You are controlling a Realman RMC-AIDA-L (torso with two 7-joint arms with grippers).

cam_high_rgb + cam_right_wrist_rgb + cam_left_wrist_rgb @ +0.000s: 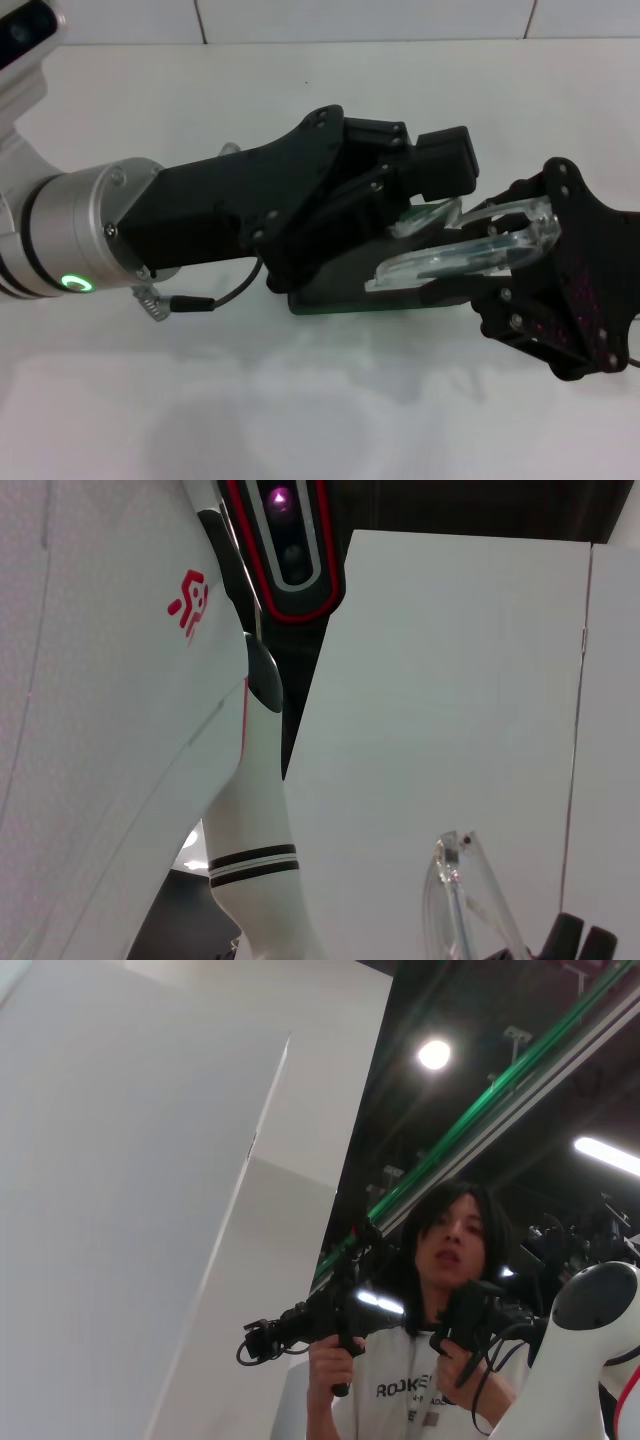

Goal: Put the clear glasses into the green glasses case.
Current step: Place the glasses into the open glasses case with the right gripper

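Both grippers meet over the green glasses case (345, 300) high above the white tabletop (300, 400).

Your right gripper (520, 250) comes in from the right with its fingers closed on the clear glasses (470, 250), holding them just above the case's right end. Your left gripper (400, 215) reaches across from the left and covers most of the case, so only a dark slab with a thin green edge shows beneath it; its fingers are nearly shut. In the right wrist view, a clear tip of the glasses shows against white panels.
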